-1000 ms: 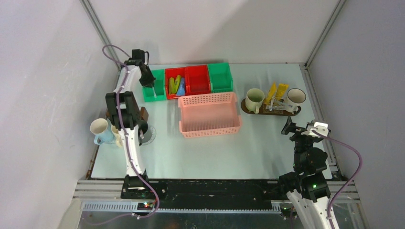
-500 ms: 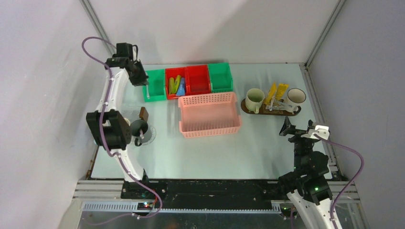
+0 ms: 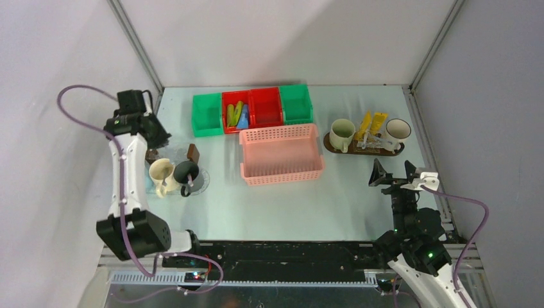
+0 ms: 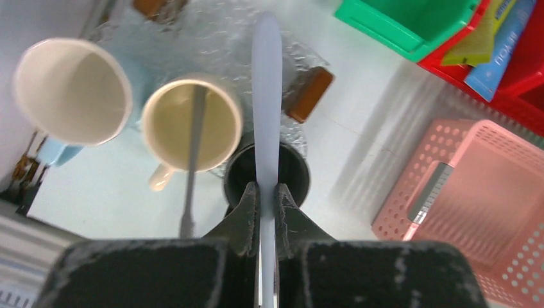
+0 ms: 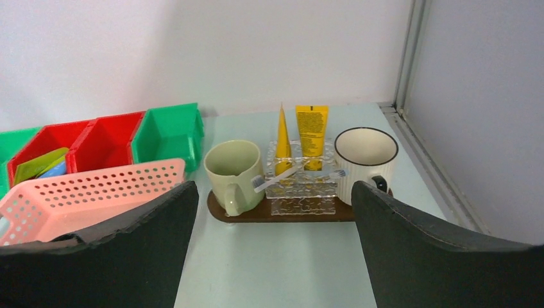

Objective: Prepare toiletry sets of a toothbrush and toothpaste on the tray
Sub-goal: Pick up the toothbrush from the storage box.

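Pale tabletop (image 3: 359,199), left gripper (image 4: 266,192) clamped on a thin translucent brush (image 4: 266,96), long axis pointing ahead over the round dark mug (image 4: 293,173), right gripper (image 3: 392,174) spread empty facing the oval wooden tray (image 5: 289,215).

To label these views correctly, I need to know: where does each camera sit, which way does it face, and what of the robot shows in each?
Top external: above and behind the arm bases, looking down on the table; both arms show, with the left gripper and the right gripper.
Left wrist: on the left arm, looking down at three mugs; its fingers, shut on a toothbrush, show.
Right wrist: low, facing away toward the tray; its open fingers frame it.
Shared: all three see the pink basket.
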### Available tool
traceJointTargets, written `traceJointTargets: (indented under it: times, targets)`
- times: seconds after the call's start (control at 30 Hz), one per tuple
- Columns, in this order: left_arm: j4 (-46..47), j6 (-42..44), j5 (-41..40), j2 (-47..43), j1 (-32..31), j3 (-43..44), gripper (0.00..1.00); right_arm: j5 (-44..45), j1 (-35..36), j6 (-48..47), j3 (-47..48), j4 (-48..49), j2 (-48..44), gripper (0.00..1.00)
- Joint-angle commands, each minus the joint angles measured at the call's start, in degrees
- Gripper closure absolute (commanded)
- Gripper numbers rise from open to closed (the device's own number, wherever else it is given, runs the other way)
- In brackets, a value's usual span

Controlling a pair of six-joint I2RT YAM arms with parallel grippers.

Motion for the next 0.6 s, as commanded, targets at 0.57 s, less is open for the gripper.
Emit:
traceJointTargets:
  times: [0.57]
  targets:
    - [-15.2,4.0,-13.5,0.4,16.5,2.5,1.0,3.7,8.1,-1.4,-1.0,3.8,-5.4,0.08]
